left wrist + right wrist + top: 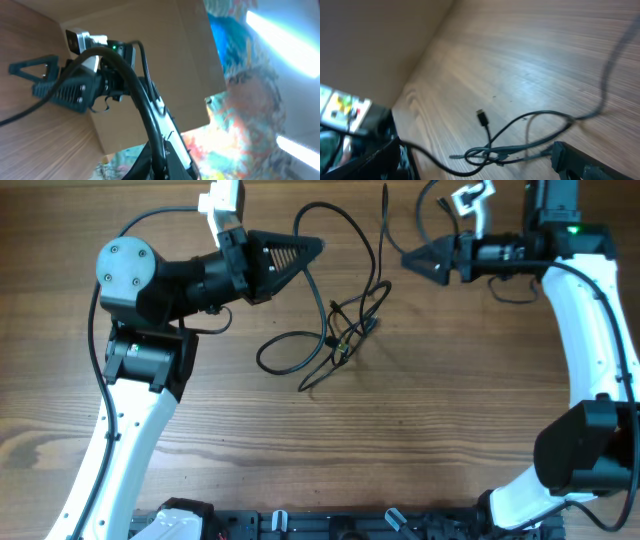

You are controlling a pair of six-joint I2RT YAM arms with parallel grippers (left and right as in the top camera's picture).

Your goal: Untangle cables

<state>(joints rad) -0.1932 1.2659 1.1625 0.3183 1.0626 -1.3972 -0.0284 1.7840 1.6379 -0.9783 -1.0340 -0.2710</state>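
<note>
Black cables (345, 330), limp and light: left gripper (312, 248) clamps shut, apparently on a strand; right gripper (418, 260) gapes; grab beside the knot.

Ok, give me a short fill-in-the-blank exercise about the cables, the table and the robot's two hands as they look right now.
1. The tangled cables are all coloured ___.
2. They lie on a table whose top is made of ___.
3. The left hand is shut, while the right hand is ___.

Missing words: black; wood; open.
</note>
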